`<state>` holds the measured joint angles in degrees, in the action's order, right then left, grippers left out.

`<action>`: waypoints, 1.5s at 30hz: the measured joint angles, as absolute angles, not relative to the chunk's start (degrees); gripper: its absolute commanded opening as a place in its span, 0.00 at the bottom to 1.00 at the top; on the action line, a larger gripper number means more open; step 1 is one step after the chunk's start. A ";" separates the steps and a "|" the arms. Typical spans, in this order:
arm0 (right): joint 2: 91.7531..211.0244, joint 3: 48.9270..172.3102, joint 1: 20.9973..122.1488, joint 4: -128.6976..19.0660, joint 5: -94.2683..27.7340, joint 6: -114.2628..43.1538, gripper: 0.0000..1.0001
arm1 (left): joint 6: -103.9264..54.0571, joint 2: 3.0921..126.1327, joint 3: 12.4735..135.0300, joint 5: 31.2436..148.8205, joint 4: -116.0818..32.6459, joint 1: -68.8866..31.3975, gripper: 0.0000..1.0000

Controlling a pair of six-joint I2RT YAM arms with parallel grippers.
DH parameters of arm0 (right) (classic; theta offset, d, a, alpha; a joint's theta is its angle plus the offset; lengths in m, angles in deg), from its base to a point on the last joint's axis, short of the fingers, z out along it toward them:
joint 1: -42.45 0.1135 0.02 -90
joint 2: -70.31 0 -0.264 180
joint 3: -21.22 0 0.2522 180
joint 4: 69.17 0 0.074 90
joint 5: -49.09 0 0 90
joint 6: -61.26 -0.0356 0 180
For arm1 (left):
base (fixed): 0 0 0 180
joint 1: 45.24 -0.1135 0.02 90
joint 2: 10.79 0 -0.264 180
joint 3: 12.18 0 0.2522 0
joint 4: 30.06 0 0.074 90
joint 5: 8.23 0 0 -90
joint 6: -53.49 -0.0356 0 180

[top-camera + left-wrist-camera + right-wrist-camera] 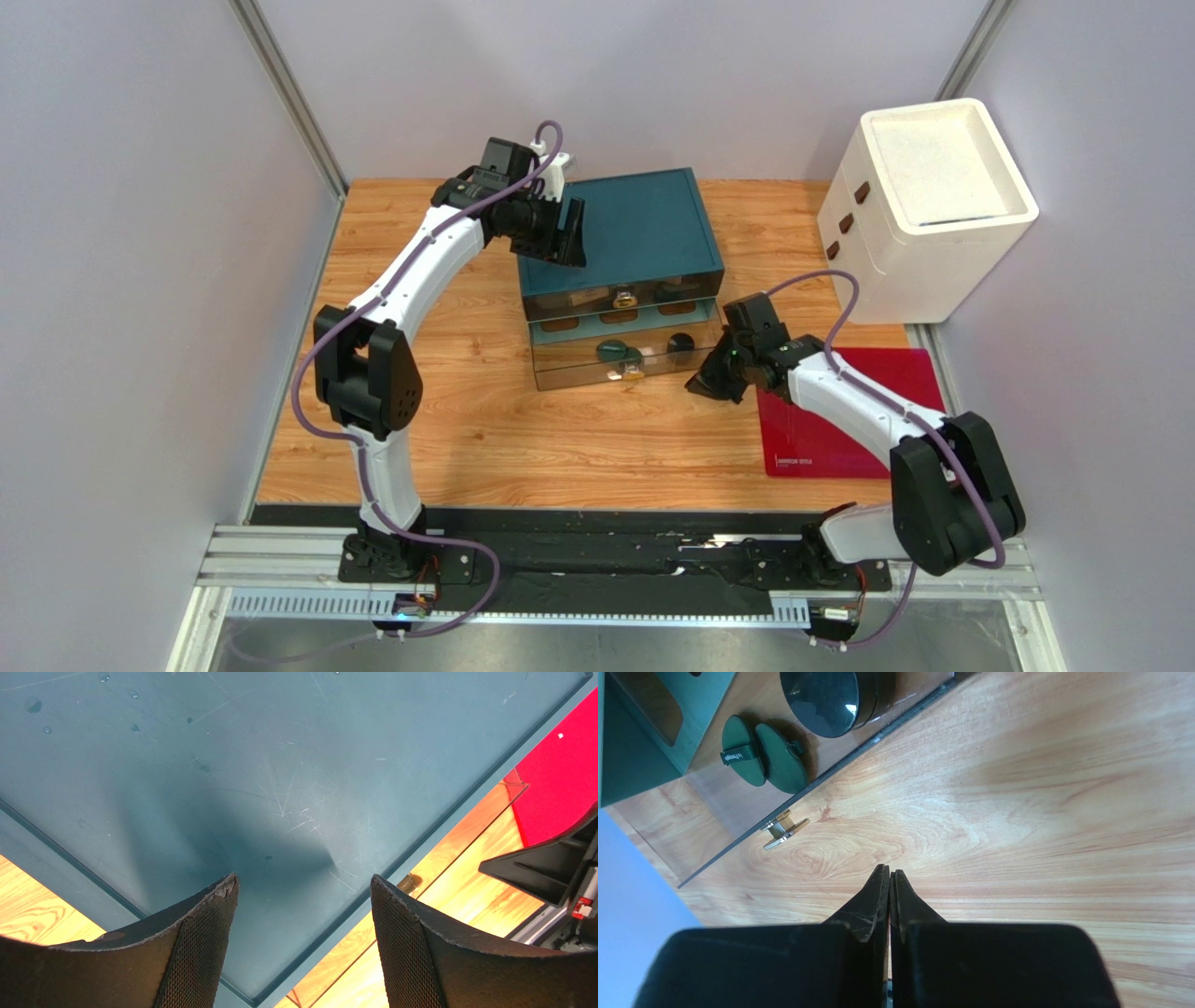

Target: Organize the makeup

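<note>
The teal box (624, 224) stands mid-table, its clear lower drawer (568, 367) pulled out. In the drawer lie two small dark green discs (613, 353) and a small black jar (680, 342); the right wrist view shows the discs (764, 757) and the jar (833, 693) too. My left gripper (561, 231) is open and empty above the box's top (281, 763). My right gripper (709, 381) is shut and empty, low over the wood just right of the open drawer (889, 875). The cream bottle is out of view. Brown shapes behind the drawer fronts are unclear.
A red flat mat (842, 420) lies at the right under my right arm and shows in the left wrist view (561, 777). A white drawer cabinet (933, 210) stands at the back right. Gold knobs (622, 297) stick out of the drawer fronts (781, 829). Grey walls close three sides.
</note>
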<state>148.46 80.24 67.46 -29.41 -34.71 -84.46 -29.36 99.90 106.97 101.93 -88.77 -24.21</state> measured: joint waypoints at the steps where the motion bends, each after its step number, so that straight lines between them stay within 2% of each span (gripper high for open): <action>1: 148.48 79.71 67.31 -30.00 -33.95 -85.47 0.00 | -29.36 99.90 106.97 101.96 -88.77 -24.21 0.77; 12: 157.48 80.00 67.00 -38.70 -31.26 -93.43 0.00 | -29.38 99.90 106.97 101.93 -88.79 -24.21 0.77; 26: 170.73 92.48 67.00 -45.65 -32.22 -101.60 0.00 | -29.64 99.90 107.14 101.47 -89.08 -24.01 0.77; 39: 176.67 89.66 66.94 -61.94 -30.86 -116.29 0.00 | -30.06 99.88 107.25 101.28 -89.25 -23.94 0.77; 45: 176.83 89.48 66.85 -63.18 -29.60 -117.23 0.00 | -30.38 99.90 107.88 100.45 -90.15 -23.94 0.77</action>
